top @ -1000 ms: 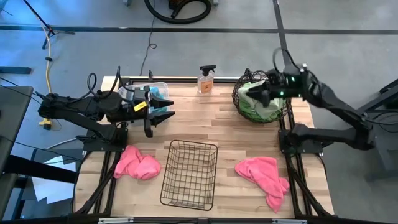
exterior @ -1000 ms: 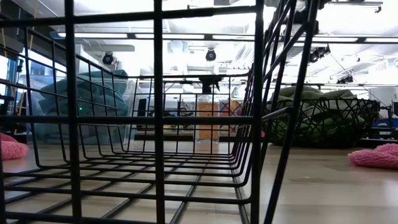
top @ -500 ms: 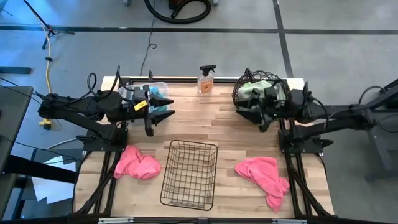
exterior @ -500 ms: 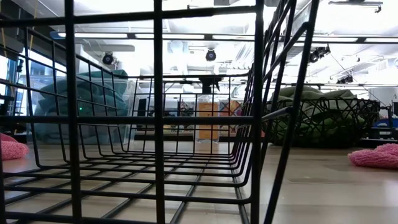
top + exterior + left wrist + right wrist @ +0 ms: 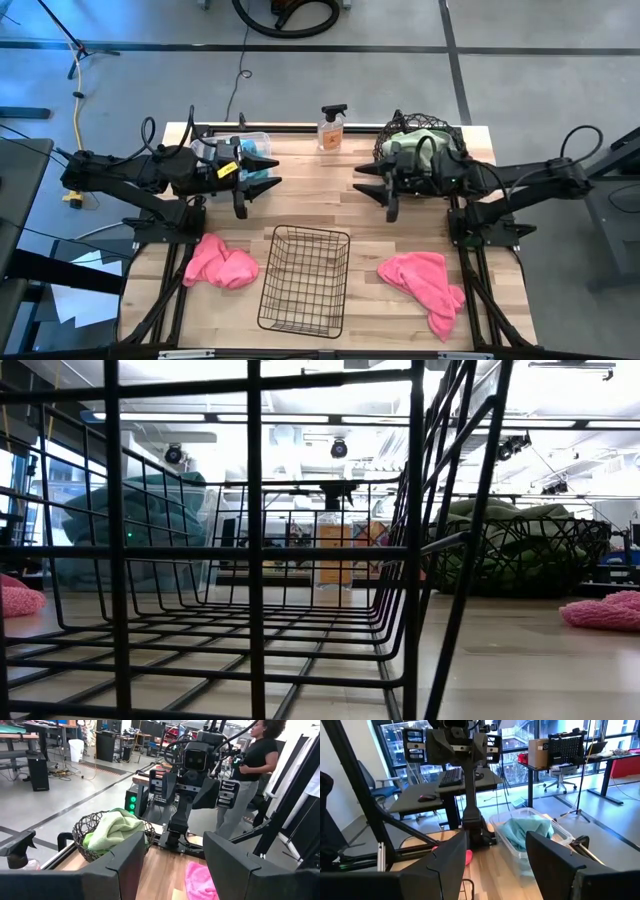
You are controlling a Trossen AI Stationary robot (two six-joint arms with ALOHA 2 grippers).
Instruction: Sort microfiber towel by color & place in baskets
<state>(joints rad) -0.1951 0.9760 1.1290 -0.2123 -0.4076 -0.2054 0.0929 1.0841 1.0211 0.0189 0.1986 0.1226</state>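
Two pink towels lie crumpled on the table: one near left [image 5: 220,265], one near right [image 5: 425,282]. Between them stands the black wire-grid basket [image 5: 305,280], with nothing in it. The round woven-wire basket [image 5: 420,150] at the far right holds green towels [image 5: 114,832]. The clear bin [image 5: 232,150] at the far left holds teal towels [image 5: 527,831]. My left gripper [image 5: 262,186] hovers open beside the clear bin. My right gripper [image 5: 372,190] hovers open beside the round basket. The two point level at each other, and neither holds anything.
An orange spray bottle [image 5: 332,128] stands at the far edge between the bin and the round basket. Bare wood lies between the two grippers. A person [image 5: 250,775] stands beyond the table's right side, behind the right arm's base.
My right gripper has swung away from above the round basket toward the table's middle and near edge, rolling as it went. It now points level at the left arm, still open and with nothing in it. The towels have not moved.
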